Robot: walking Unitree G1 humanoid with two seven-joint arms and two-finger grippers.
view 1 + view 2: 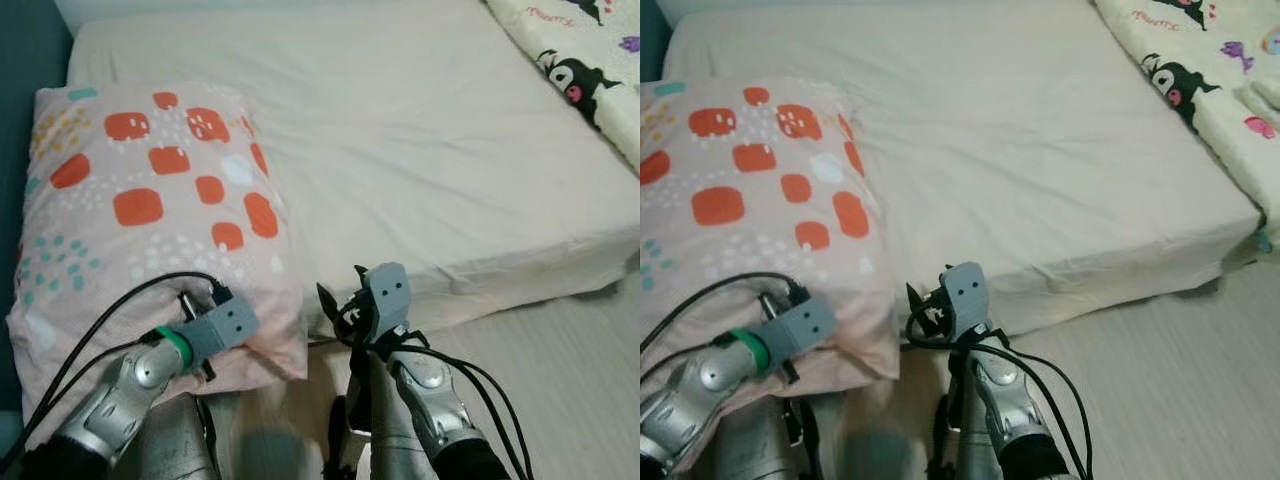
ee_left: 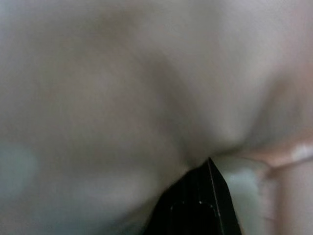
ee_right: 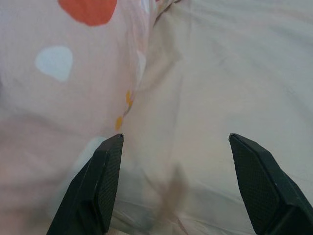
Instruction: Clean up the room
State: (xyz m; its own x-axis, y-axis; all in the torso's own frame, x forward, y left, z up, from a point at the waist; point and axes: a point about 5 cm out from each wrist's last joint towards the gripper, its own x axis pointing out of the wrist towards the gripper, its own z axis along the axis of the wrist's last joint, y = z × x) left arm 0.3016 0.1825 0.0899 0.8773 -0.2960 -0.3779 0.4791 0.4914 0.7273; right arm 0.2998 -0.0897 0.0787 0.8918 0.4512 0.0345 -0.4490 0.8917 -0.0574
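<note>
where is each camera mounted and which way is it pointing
Left eye view: on the head, looking forward and down at the pillow on the mattress; both silver arms show.
Right eye view: the other head eye, same scene; the patterned blanket lies at far right.
Left wrist view: pressed close against pillow fabric, blurred; one black finger of the left hand shows.
Right wrist view: looks along the open right hand at the pillow's edge meeting the sheet.
Shared: the pillow appears in all four views.

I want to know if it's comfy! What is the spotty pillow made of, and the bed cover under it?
The pillow looks like soft woven cloth, matte pale pink with printed orange patches; it sags and puckers like stuffed fabric. The bed sheet seems thin cream cloth, probably cotton, matte with fine wrinkles.
</note>
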